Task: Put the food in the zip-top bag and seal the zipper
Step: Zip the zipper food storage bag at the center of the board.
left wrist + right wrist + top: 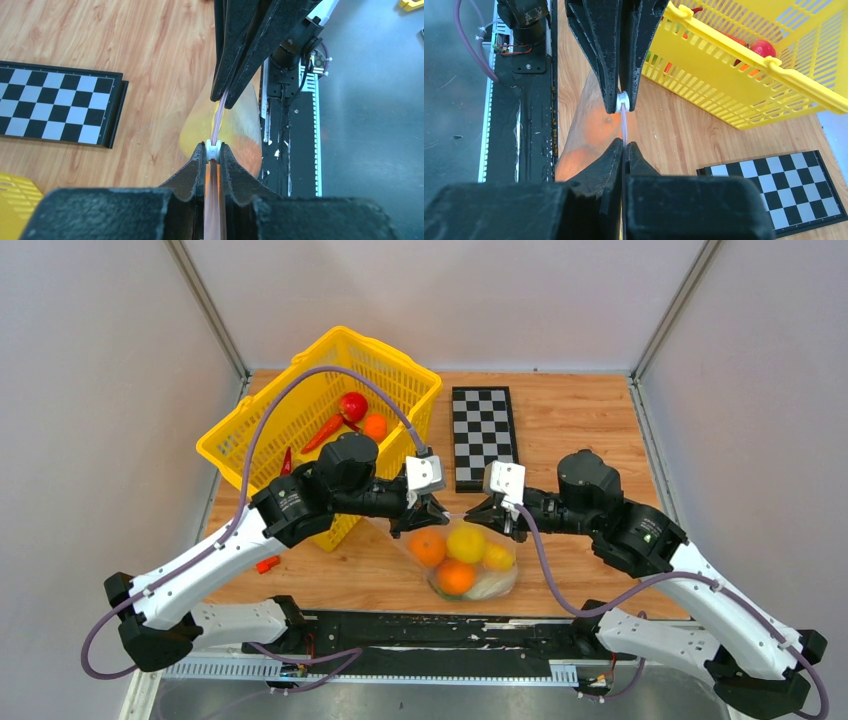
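The clear zip-top bag (470, 565) hangs between my two grippers over the table's near edge. Inside it are orange and yellow toy fruits (466, 543) and a pale piece (492, 587). My left gripper (428, 515) is shut on the zipper strip, with a small white slider (213, 149) held at its fingertips. My right gripper (492, 512) is shut on the other end of the zipper (623, 127). The pinkish strip (218, 112) is stretched taut between the two grippers. In the right wrist view the left gripper's fingers (610, 60) pinch the slider (622, 101).
A yellow plastic basket (255, 430) stands at the back left with a red tomato (353, 406), a red chilli and an orange piece inside. A folded checkerboard (483, 435) lies behind the bag. A small red piece (267, 564) lies by the basket's near corner.
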